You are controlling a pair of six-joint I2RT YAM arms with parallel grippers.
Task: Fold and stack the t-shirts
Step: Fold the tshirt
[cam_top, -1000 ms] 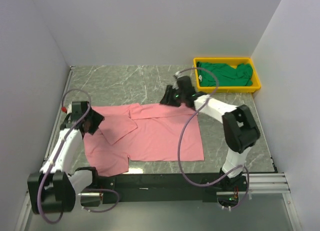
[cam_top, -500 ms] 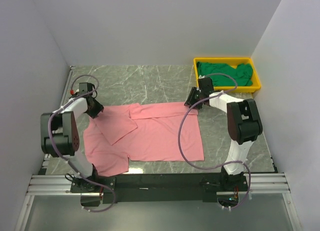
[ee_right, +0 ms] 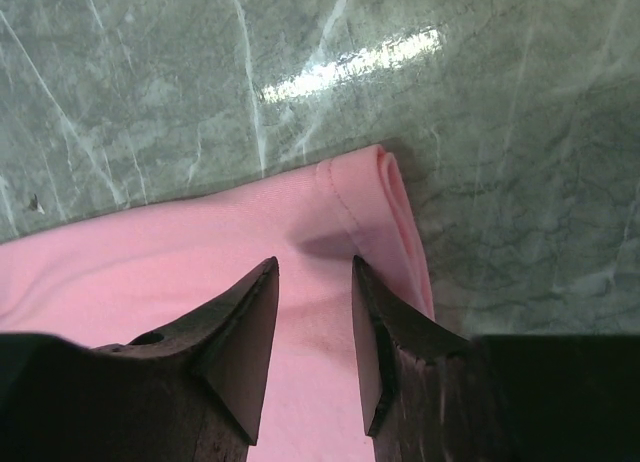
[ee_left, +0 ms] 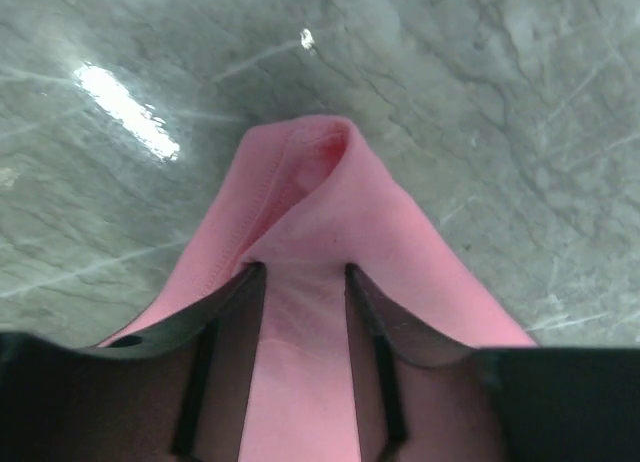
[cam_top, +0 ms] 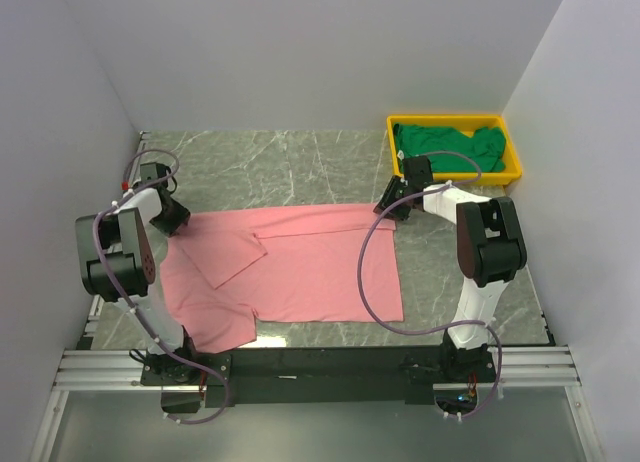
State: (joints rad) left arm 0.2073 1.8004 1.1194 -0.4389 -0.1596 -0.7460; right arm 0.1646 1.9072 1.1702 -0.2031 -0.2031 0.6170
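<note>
Both far corners we straddle at the hem, left end effector (ee_left: pixel 302 272) and right end effector (ee_right: pixel 314 264) part-open over the limp, light pink t-shirt (cam_top: pixel 300 262).

Pink t-shirt (cam_top: pixel 300 267), centre of the frame: plain pink with no print, seams stitched in matching pink. Dark green t-shirt (cam_top: pixel 450 147), upper right: plain dark green. Tray (cam_top: pixel 455 176) around it: solid yellow. Surface (cam_top: pixel 260 162): grey-green marble pattern with white veins. Left hand (ee_left: pixel 300 272) and right hand (ee_right: pixel 313 267): black fingers. Arms (cam_top: pixel 440 197): white links, black joints. Cables (cam_top: pixel 361 272): dull purple. Walls (cam_top: pixel 300 52): pale grey-white.
</note>
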